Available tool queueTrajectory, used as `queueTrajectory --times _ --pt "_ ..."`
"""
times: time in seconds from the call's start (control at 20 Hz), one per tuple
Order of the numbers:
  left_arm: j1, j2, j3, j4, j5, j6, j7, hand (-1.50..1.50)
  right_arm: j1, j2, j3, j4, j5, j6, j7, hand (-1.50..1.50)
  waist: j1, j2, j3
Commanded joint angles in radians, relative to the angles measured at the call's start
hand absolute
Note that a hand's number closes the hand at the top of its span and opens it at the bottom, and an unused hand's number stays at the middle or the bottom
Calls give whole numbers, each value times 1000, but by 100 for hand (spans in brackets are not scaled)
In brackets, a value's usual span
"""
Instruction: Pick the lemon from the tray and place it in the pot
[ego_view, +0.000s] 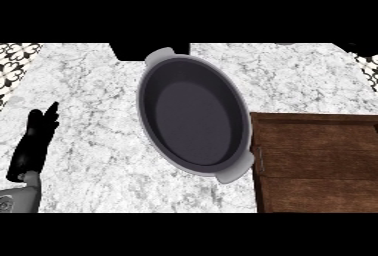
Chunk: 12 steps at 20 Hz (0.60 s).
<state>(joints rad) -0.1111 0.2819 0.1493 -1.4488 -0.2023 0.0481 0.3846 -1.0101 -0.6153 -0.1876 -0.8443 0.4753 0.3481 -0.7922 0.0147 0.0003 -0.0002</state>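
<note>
**Pot and tray on the counter, lemon out of sight**

A grey oval pot (193, 116) sits tilted on the marble counter (96, 150), its dark inside bare. Its lower handle touches the wooden tray (317, 160) at the right. The lemon shows nowhere in the head view. The left hand (33, 142) rests at the left edge, fingers straight and holding nothing. The right hand is not visible.

tray (317, 160): cut off at right and lower edges | left forearm (18, 197): cut off at lower-left corner | worktop (88, 125): runs past all edges
</note>
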Motion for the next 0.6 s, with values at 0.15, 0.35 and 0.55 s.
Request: queueTrajectory --times 0.15,0.35,0.55 --pt "37 10 24 -26 11 -8 -2 0 -95 71 73 -176 -63 200 221 150 -15 -8 -1" --pt "27 -2 38 30 9 4 -44 0 -88 167 128 -244 -53 183 356 150 -16 -4 -1" --pt "6 10 17 -39 -5 -11 53 0 -143 249 175 -279 -47 214 505 150 -9 -4 -1"
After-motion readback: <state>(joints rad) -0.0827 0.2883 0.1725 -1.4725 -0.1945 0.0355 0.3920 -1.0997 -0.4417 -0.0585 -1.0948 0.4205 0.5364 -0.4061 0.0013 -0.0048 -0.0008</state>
